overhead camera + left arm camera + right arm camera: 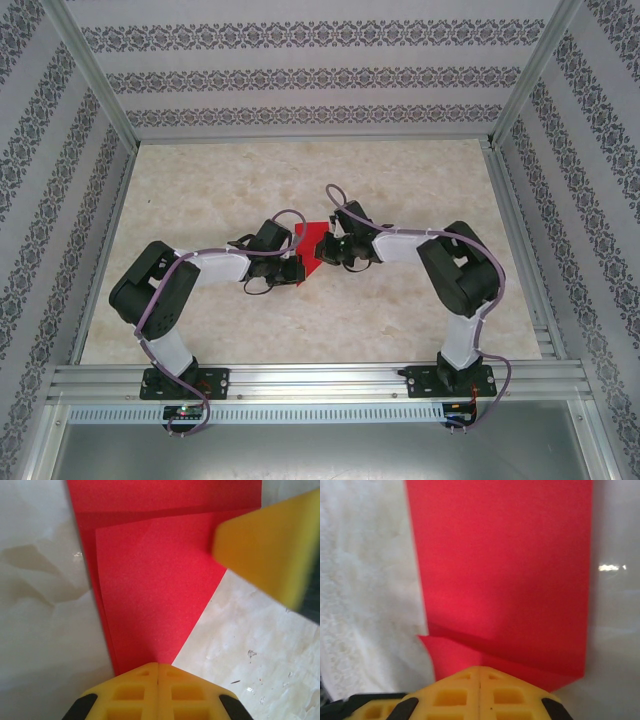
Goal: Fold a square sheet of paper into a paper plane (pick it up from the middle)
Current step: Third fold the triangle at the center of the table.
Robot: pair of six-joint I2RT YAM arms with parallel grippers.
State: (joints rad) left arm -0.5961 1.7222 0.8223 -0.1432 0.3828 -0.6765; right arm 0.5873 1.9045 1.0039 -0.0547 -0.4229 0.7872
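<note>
Red paper sheet lies flat near the middle of the table, right btwn both grippers. It's part-folded. Left wrist view shows layered flaps w/ a diagonal edge narrowing to a point. Right wrist view shows a small flap turned over near the fingers. Not a dart yet.

Left gripper: jaws closed tight, no gap, tips at the sheet's narrow corner. Right gripper: also closed, tips at the folded edge. Can't tell if either pinches a layer or just presses down. One right finger hangs over the sheet's far side in left wrist view.

Handling, my guess: v. light, thin, floppy. Prob. slides on the smooth top, so one gripper should pin while the other works. Creases will hold, but it'll crumple or tear if dragged. Best hold is a free edge or raised flap, pinched lightly. The flat middle gives nothing to grab w/o lifting a layer first.
</note>
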